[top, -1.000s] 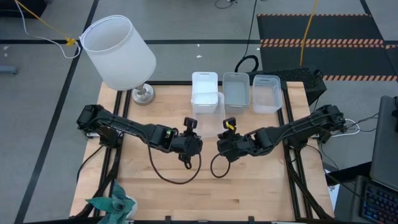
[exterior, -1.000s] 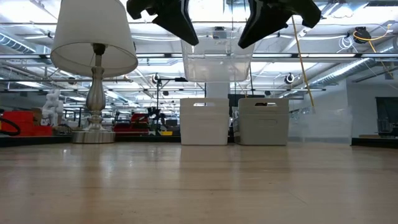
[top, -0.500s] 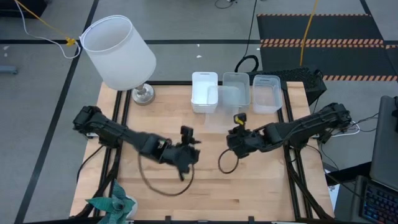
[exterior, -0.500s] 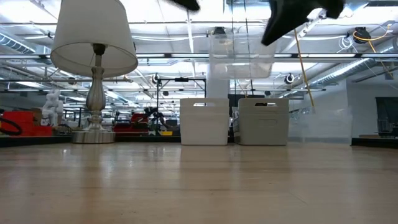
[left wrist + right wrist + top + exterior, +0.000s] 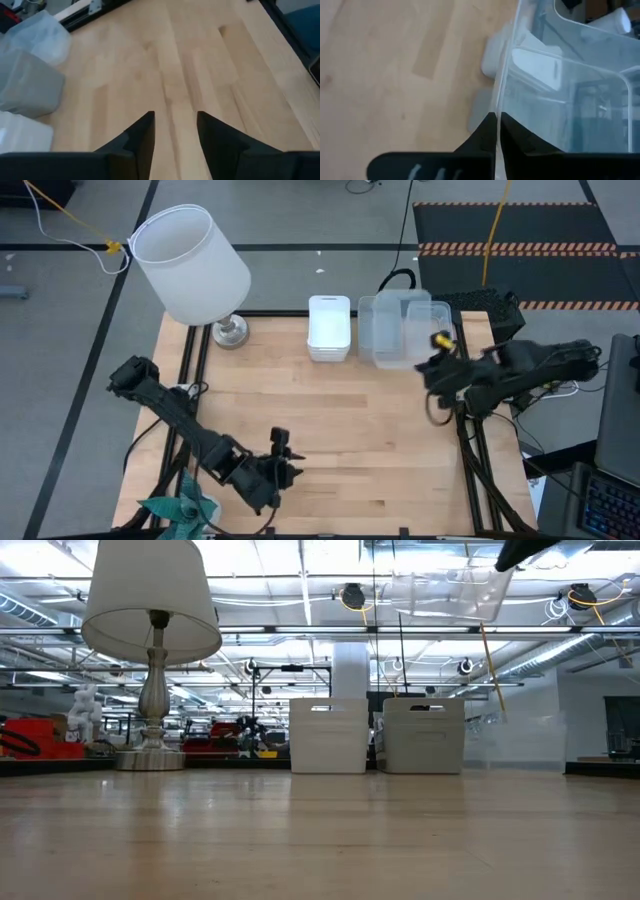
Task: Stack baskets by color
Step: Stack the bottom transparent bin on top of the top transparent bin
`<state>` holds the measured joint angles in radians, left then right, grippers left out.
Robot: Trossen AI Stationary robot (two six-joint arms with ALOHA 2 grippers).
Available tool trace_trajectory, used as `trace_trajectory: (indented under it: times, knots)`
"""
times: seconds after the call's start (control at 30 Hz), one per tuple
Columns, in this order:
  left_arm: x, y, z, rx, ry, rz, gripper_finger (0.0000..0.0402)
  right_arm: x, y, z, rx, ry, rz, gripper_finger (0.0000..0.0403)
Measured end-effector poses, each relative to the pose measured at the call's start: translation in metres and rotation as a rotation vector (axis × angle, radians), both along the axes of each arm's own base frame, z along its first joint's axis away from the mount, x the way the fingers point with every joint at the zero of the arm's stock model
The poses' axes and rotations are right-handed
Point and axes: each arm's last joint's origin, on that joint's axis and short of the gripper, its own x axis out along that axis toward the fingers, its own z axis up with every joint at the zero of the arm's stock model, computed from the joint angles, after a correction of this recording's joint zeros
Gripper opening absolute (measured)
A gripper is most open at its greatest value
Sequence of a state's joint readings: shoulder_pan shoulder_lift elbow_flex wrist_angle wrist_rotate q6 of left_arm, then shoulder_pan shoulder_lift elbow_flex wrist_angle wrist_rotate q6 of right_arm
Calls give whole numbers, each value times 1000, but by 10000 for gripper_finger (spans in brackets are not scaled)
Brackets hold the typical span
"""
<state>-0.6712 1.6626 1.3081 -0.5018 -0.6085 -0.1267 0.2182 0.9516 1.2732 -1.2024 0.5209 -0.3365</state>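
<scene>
At the far edge of the table a white basket stands on the left, a grey basket to its right, a clear one at the far right, and another clear basket hangs tilted in the air above the grey one.

wooden table bears lamp and baskets.

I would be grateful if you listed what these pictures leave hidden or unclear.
- Low view: the right pincer is cut off by the top edge; only a dark tip shows by the raised clear plastic basket.
- High view: that clear basket overlaps the grey and clear stacks, so their counts are unclear.
- Left wrist view: the white plastic basket stack is cut off by the edge.
</scene>
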Motion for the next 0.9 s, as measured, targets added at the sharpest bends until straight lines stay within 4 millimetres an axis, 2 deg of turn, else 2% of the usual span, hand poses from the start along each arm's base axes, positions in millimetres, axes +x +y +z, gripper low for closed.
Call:
trace_trajectory:
  times: [0.2,0.33,0.63,0.9]
  knots:
    - [-5,-5,-16,-33,-22,-3,133,-33,-19,7,-80,23,-10,2]
    - [-3,-3,-16,-43,-33,13,131,-43,-28,10,-145,51,-4,3]
    - [1,1,-16,-13,-32,0,131,-50,-45,9,-144,123,-58,3]
    - [1,1,-16,8,-28,-15,131,-52,-58,-13,-60,224,-101,2]
